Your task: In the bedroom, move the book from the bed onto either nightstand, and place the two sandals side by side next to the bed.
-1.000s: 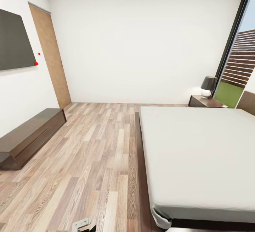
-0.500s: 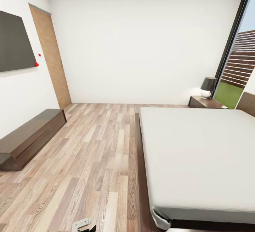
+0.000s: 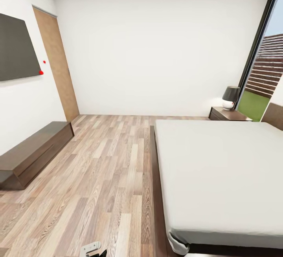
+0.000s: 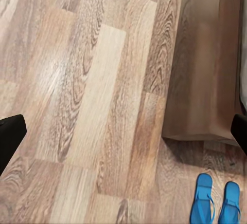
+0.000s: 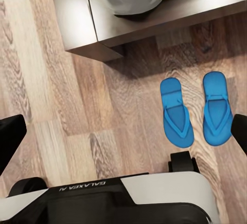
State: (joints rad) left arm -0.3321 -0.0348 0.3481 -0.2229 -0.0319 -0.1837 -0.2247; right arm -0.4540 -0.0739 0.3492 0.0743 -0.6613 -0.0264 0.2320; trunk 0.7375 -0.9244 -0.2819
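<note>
The bed with its off-white mattress and dark frame takes up the right of the head view. A dark nightstand stands at its far side by the window. The book is out of view. Two blue sandals lie side by side on the wood floor just off the bed frame's corner; the left wrist view has the same pair. My left gripper and right gripper both hang open above the floor, holding nothing.
A long dark TV bench runs along the left wall under a black screen. A brown door is beyond it. A lamp stands on the nightstand. My own base sits close to the sandals.
The whole head view has slid down a few pixels, so the camera tilted slightly. Nothing in the room has moved.
</note>
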